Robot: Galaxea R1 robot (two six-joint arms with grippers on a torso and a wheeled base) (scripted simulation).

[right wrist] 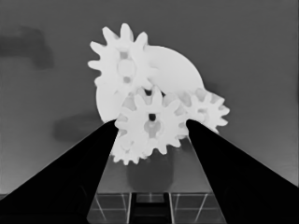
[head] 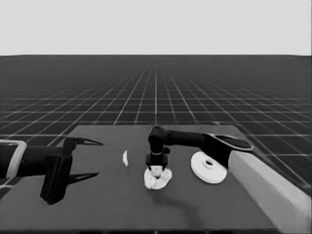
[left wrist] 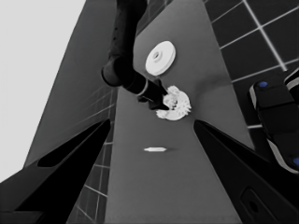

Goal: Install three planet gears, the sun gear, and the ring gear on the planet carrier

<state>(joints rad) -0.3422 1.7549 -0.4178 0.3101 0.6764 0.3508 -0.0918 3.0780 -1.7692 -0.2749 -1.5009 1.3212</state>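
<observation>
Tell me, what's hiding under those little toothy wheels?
The smaller round part lies under the gears; its edge peeks out behind them. They cover its middle hole. The right hand is at the centre gear.

smaller round part (right wrist: pixel 175 72) largely covered by gears (right wrist: pixel 152 123); its centre hole hidden, lowest gear partly screened by right gripper (right wrist: pixel 152 128) fingers; finger bases cut off

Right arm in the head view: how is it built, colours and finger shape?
The right arm is pale grey farther back, black toward the wrist. The right gripper has two long, pointed black fingers, seen as dark wedges in its wrist view. No cables or markings show.
</observation>
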